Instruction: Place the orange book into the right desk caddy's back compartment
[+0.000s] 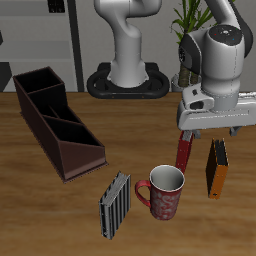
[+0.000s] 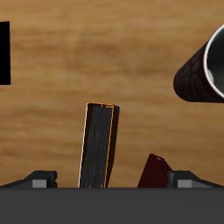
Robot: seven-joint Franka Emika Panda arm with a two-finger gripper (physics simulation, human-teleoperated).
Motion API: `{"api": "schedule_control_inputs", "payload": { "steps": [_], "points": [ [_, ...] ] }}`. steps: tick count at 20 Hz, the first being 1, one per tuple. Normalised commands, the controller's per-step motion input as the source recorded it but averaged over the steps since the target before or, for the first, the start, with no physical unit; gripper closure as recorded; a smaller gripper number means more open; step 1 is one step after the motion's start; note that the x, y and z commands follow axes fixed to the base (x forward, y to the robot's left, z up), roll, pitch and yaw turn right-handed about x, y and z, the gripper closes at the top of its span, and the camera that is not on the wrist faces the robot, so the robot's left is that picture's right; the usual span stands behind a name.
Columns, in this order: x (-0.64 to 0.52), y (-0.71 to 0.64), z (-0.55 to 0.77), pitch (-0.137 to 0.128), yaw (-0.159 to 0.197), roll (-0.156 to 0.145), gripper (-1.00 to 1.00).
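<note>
The orange book [image 1: 217,168] stands upright on the table's right side, beside the slimmer red book [image 1: 185,152]. In the wrist view the orange book [image 2: 101,144] shows its dark face with orange edges, and the red book [image 2: 156,172] is close by. My gripper [image 1: 207,135] hovers just above both books, open and empty. Its fingertips [image 2: 44,178] are spread wide, with the orange book below the gap between them [image 2: 112,179]. The right desk caddy [image 1: 55,120], long and dark brown, lies far across the table. Its large back compartment [image 1: 36,86] is at the end nearest the robot's base.
A red patterned mug [image 1: 163,192] stands beside the red book and also shows in the wrist view [image 2: 203,70]. A grey striped book [image 1: 115,205] stands near the front edge beside the mug. A black shape [image 2: 4,52] shows at the wrist view's edge.
</note>
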Motion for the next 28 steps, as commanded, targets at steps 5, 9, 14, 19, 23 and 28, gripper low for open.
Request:
{"api": "schedule_control_inputs", "payload": {
  "steps": [5, 9, 14, 19, 23, 28],
  "points": [
    [0.07, 0.05, -0.23, 0.019, 0.017, 0.009, -1.0],
    [0.05, 0.03, -0.34, 0.038, 0.04, 0.01, -1.0],
    [0.03, 0.03, -0.32, 0.038, 0.022, 0.013, -1.0],
    [-0.01, 0.11, -0.34, 0.053, 0.019, 0.045, -1.0],
    [-0.01, 0.05, -0.29, 0.052, 0.003, 0.029, 1.0],
    [-0.03, 0.0, -0.08, 0.005, 0.005, 0.016, 1.0]
  ]
}}
